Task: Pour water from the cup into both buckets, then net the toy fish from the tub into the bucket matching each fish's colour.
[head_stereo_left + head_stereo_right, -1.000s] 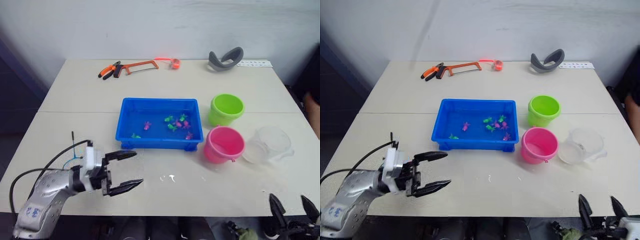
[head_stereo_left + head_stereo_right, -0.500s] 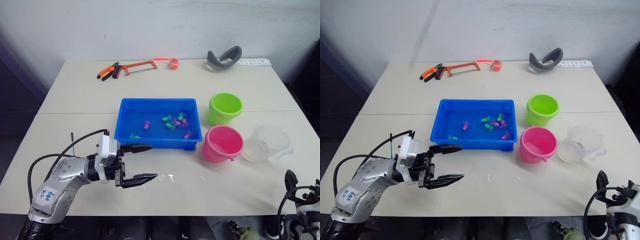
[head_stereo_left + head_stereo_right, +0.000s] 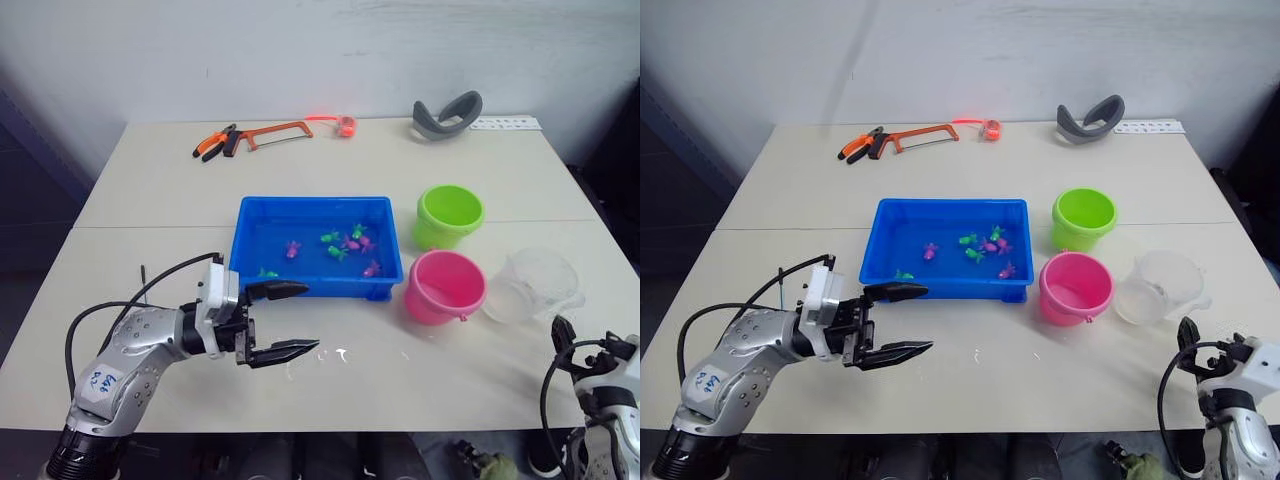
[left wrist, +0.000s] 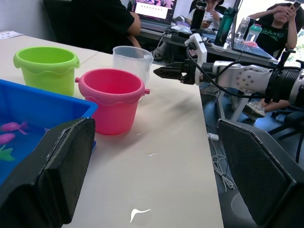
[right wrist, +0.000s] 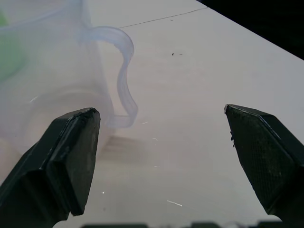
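Left gripper [image 3: 285, 320] has moved forward toward the tub [image 3: 318, 247]; right gripper [image 4: 160, 72] has lowered near the cup [image 3: 540, 285].

On the worktop [image 3: 150, 200] the tub holds the fish [image 3: 349, 243]. The green bucket [image 3: 449, 216] and pink bucket [image 3: 445, 287] stand just beside the tub, cup beside pink. Both grippers are wide open, empty.

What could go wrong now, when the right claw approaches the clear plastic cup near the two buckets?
1. The open right claw faces the curved handle of the wide clear plastic cup; gripping only that thin handle may let the cup tilt and spill.
2. The cup stands close beside the pink round plastic bucket, so a push could knock the two together.
3. The open left claw hangs just in front of the shallow blue rectangular plastic tub and might bump its rim.
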You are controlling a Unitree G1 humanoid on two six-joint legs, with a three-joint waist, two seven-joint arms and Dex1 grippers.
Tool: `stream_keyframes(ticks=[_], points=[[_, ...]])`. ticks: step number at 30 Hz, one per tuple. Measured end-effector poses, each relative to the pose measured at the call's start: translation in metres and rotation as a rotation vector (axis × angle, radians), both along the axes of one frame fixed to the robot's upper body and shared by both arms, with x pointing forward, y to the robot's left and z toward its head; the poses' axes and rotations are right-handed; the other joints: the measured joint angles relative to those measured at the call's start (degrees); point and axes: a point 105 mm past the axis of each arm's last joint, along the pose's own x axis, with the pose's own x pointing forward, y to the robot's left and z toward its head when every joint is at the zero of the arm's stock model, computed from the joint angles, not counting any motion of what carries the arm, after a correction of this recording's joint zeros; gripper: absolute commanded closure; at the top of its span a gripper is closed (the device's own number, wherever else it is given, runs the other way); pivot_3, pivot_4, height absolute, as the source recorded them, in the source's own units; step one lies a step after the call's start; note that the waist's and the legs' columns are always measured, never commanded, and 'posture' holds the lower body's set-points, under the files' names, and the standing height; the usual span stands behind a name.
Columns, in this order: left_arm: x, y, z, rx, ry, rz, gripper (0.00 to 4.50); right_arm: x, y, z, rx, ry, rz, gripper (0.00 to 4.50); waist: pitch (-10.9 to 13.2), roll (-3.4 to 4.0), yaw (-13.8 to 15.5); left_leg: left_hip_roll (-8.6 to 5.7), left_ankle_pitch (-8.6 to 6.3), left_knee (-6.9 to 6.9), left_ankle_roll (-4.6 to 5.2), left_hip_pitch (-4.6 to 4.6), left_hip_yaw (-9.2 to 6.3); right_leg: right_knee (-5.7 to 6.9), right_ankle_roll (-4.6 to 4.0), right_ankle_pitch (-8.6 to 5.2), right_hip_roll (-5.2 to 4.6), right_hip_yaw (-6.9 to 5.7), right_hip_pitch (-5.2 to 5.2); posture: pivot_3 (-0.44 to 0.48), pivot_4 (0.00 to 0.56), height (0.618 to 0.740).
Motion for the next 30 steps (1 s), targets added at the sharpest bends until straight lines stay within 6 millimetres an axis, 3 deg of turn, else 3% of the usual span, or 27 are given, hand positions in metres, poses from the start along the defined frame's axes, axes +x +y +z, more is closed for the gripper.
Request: stream_keyframes(ticks=[22,25,30], points=[[0.003,-0.002,-0.001,-0.001,-0.046,0.018,0.02,0.037,-0.008,0.004,-0.015,-0.056,-0.028,0.00,0.0,0.00,0.0,-0.01,0.07,0.01,0.00,-0.02,0.00,0.00,0.02,0.01,-0.01,-0.01,0.01,0.000,0.150,0.740],[0.003,-0.002,-0.001,-0.001,-0.047,0.020,0.00,0.041,-0.008,0.003,-0.011,-0.053,-0.020,0.70,0.0,0.00,0.0,-0.01,0.08,0.01,0.01,-0.02,0.00,0.00,0.02,0.01,-0.01,-0.01,0.01,0.000,0.150,0.740],[0.004,-0.001,-0.001,0.005,-0.057,0.026,0.00,0.045,-0.005,0.007,-0.006,-0.073,0.016,3.11,0.0,0.00,0.0,-0.01,0.09,0.01,0.00,-0.03,-0.01,0.00,0.02,0.01,-0.01,-0.02,0.01,0.000,0.150,0.740]])
